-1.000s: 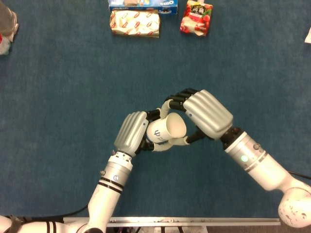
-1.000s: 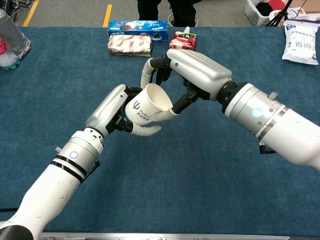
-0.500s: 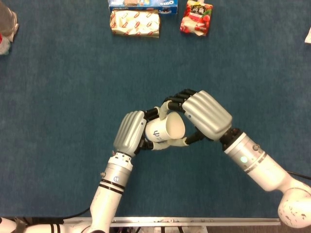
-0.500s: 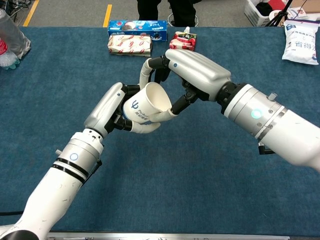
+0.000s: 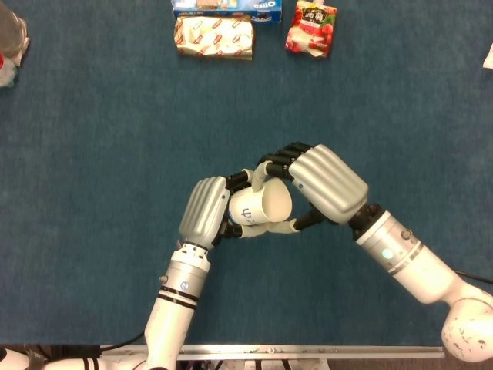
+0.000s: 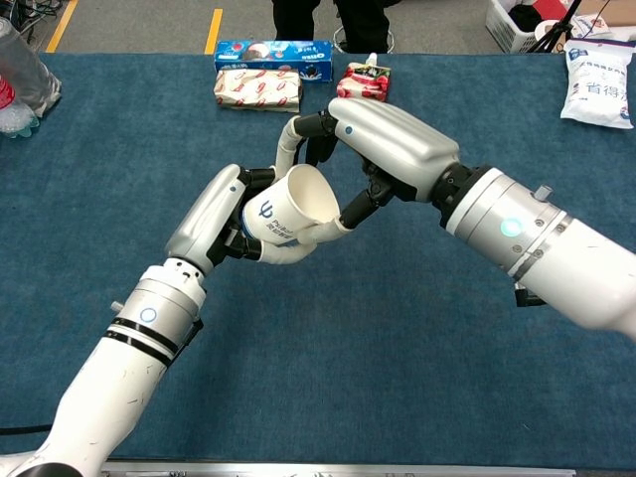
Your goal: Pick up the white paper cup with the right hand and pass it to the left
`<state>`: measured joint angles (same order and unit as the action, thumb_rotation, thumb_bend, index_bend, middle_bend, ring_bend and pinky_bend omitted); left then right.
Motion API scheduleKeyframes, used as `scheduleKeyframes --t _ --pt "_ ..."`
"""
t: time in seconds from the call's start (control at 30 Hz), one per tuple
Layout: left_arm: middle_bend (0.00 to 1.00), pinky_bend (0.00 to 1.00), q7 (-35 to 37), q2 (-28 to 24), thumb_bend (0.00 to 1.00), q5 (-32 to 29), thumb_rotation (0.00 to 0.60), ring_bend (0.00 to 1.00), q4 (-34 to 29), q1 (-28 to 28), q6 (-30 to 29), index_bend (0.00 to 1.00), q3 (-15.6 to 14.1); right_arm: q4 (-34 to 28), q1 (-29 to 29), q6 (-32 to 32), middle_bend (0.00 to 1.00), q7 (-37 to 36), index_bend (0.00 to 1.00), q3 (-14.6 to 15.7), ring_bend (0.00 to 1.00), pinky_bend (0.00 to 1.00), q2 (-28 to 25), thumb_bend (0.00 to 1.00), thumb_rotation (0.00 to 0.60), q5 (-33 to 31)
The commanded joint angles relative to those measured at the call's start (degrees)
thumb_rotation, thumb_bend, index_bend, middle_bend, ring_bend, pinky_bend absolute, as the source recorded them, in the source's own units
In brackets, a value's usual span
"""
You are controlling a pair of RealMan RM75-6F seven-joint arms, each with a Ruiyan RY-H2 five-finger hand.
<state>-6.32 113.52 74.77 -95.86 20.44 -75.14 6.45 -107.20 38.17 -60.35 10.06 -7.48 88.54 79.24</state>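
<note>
The white paper cup hangs tilted above the blue table, its open mouth turned toward the right arm. My left hand wraps its fingers around the cup's printed lower half. My right hand reaches in from the right, with its fingers at the cup's rim and upper wall. Both hands touch the cup at once. The cup's base is hidden inside the left hand.
At the far edge lie a blue cookie box, a patterned snack pack and a red-white pouch. A plastic bottle stands far left. A white bag lies at the far right.
The left hand has closed tighter around the cup and shifted slightly up and left. The right hand has stayed almost still at the rim.
</note>
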Motion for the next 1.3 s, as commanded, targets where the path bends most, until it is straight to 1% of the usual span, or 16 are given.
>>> scheduleKeyframes --t 0.03,0.13,0.23,0.3,0.43,0.53,0.7,0.97,1.13,1.3 --pt "0.78 0.80 0.04 0.01 0.17 0.07 0.600 0.67 0.03 -0.08 0.03 0.73 -0.03 0.16 -0.01 -0.05 0.40 -0.12 0.39 0.10 0.42 0.36 -0.09 0.00 0.600 0.31" --pt "0.78 0.80 0.15 0.02 0.17 0.17 0.600 0.67 0.07 -0.21 0.05 0.73 -0.01 0.44 -0.06 -0.22 0.34 -0.10 0.27 0.21 0.41 0.36 -0.10 0.00 0.600 0.68" --pt "0.78 0.80 0.40 0.09 0.17 0.14 0.600 0.67 0.05 -0.42 0.05 0.73 -0.03 0.74 -0.10 -0.40 0.27 -0.09 0.18 0.35 0.38 0.37 -0.04 0.00 0.600 1.13" --pt "0.78 0.81 0.56 0.16 0.17 0.05 0.600 0.67 0.08 -0.54 0.12 0.73 -0.04 0.96 -0.14 -0.59 0.23 -0.08 0.14 0.44 0.36 0.36 0.00 0.00 0.600 1.55" --pt "0.78 0.81 0.78 0.31 0.17 -0.03 0.600 0.68 0.25 -0.74 0.24 0.74 -0.09 1.28 -0.22 -0.95 0.17 -0.35 0.10 0.60 0.30 0.36 0.10 0.00 0.600 2.42" --pt "0.79 0.81 1.01 0.36 0.17 -0.17 0.600 0.68 0.28 -0.90 0.28 0.74 0.01 1.44 -0.25 -1.18 0.13 -0.96 0.08 0.69 0.27 0.36 0.12 0.00 0.600 3.19" --pt "0.79 0.81 1.15 0.16 0.17 -0.36 0.600 0.68 0.26 -1.11 0.32 0.74 0.34 1.34 -0.37 -1.40 0.11 -2.38 0.06 0.99 0.21 0.36 -0.34 0.00 0.600 4.42" --pt "0.79 0.81 2.06 -0.68 0.17 -0.43 0.600 0.68 -0.28 -1.56 0.21 0.74 0.74 -0.72 -1.78 -3.60 0.10 -4.13 0.06 2.14 0.20 0.36 -2.75 0.00 0.600 7.42" --pt "0.79 0.81 2.97 -1.30 0.17 -1.03 0.600 0.68 -0.87 -2.00 0.21 0.74 1.09 -2.91 -3.72 -6.36 0.10 -4.34 0.06 3.96 0.20 0.36 -5.64 0.00 0.600 10.80" --pt "0.79 0.81 2.86 -1.69 0.17 -1.51 0.600 0.68 -1.09 -1.95 0.53 0.74 1.60 -5.88 -6.95 -10.71 0.10 -3.01 0.06 7.35 0.20 0.36 -9.49 0.00 0.600 16.19"
